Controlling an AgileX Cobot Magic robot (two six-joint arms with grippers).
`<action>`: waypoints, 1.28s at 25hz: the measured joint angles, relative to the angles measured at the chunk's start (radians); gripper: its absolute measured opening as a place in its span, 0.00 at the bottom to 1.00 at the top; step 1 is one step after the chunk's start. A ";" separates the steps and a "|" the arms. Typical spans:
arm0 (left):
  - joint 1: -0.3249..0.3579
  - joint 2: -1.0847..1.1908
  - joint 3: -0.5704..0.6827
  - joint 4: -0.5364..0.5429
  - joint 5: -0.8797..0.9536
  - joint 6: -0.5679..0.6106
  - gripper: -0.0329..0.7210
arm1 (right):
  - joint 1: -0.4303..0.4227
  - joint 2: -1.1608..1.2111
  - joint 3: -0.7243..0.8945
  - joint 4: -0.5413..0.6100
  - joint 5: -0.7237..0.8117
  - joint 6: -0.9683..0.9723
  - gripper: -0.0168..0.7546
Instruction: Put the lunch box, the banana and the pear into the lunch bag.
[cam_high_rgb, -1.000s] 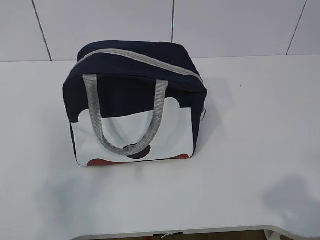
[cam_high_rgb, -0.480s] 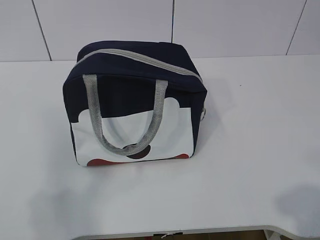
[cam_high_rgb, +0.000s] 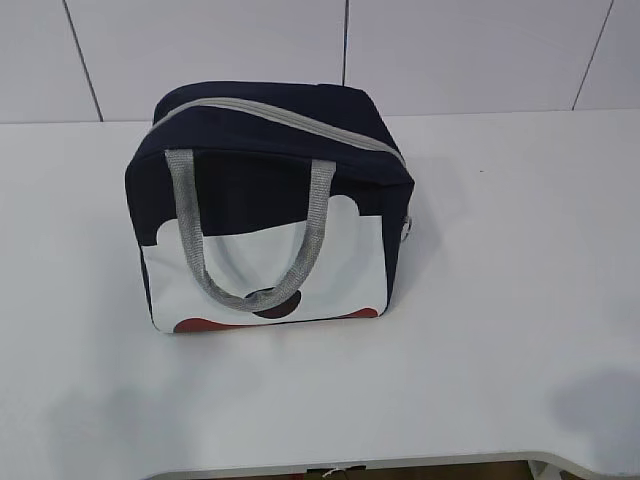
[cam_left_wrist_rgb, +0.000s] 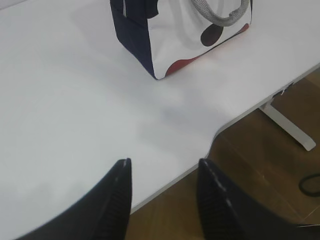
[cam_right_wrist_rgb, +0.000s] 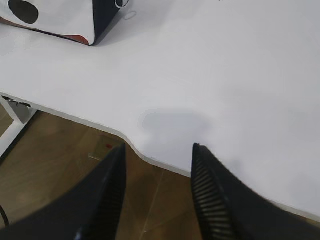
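Note:
The navy lunch bag (cam_high_rgb: 268, 205) stands on the white table (cam_high_rgb: 500, 300), its grey zipper drawn shut across the top and a grey handle hanging down its white front panel. Its lower corner shows in the left wrist view (cam_left_wrist_rgb: 165, 45) and in the right wrist view (cam_right_wrist_rgb: 60, 17). My left gripper (cam_left_wrist_rgb: 162, 167) hangs open over the table's front edge, nothing between its fingers. My right gripper (cam_right_wrist_rgb: 157, 150) is open and empty too, over the front edge to the bag's right. The lunch box, the banana and the pear are out of view. Neither gripper shows in the exterior view.
A metal ring pull (cam_high_rgb: 408, 228) hangs at the bag's right end. The table's front edge has curved cut-outs (cam_left_wrist_rgb: 215, 135), with wooden floor (cam_right_wrist_rgb: 55, 150) and a white table leg (cam_left_wrist_rgb: 290, 125) below. A tiled wall rises behind the table.
The shadows on the table's front have slid down and outward toward the edge. The bag has not moved.

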 joint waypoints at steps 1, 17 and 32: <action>0.000 0.000 0.000 0.000 0.000 0.000 0.45 | 0.000 0.000 0.000 -0.002 0.000 0.000 0.50; 0.000 0.000 0.000 0.002 0.003 0.000 0.42 | 0.000 0.000 0.000 -0.014 -0.001 0.008 0.50; 0.000 0.000 0.000 0.002 0.003 0.000 0.38 | 0.000 0.000 0.000 -0.016 -0.003 0.008 0.50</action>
